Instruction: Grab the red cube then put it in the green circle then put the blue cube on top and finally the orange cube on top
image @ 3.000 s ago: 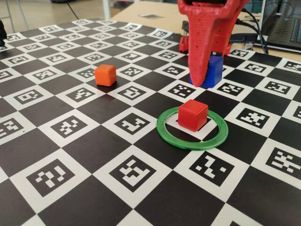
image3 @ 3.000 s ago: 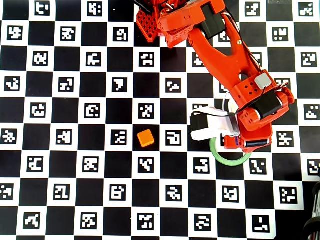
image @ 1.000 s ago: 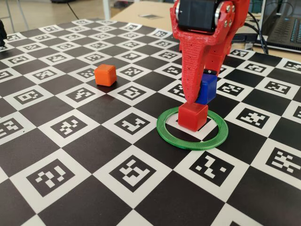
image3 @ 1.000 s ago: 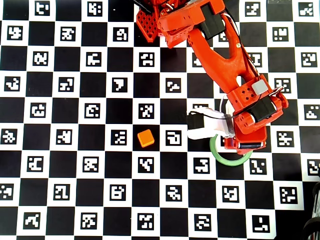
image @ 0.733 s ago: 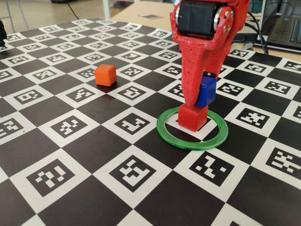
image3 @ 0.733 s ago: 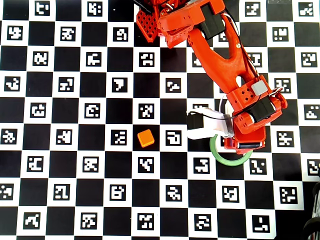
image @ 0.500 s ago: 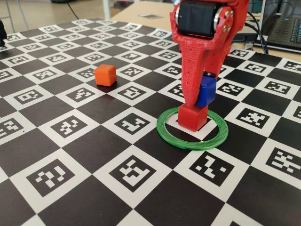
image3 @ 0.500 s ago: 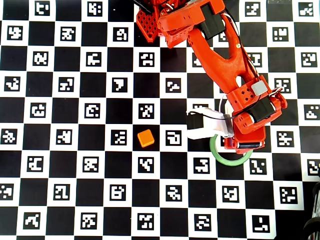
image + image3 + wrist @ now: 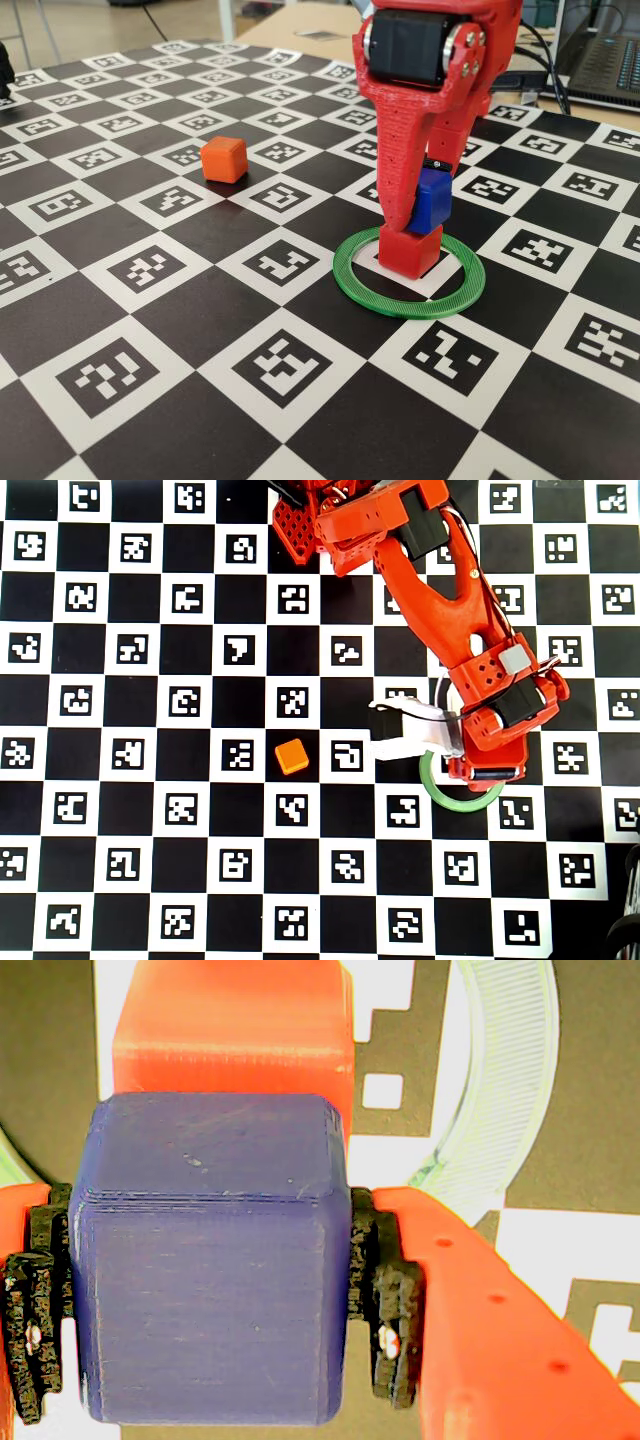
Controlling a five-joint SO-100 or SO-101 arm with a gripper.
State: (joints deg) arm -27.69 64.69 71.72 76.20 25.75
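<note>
Jaws clamped on the blue cube just over the red cube – already in the green circle – orange cube untouched.

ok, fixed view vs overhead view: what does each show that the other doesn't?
Fixed view only: the blue cube held in the gripper, just above the red cube, which sits inside the green circle.

Overhead view only: the whole arm reaching from its base at the top edge; the arm hides both of those cubes and part of the ring.

Both: the orange cube lying alone on the checkered marker board, away from the ring.
</note>
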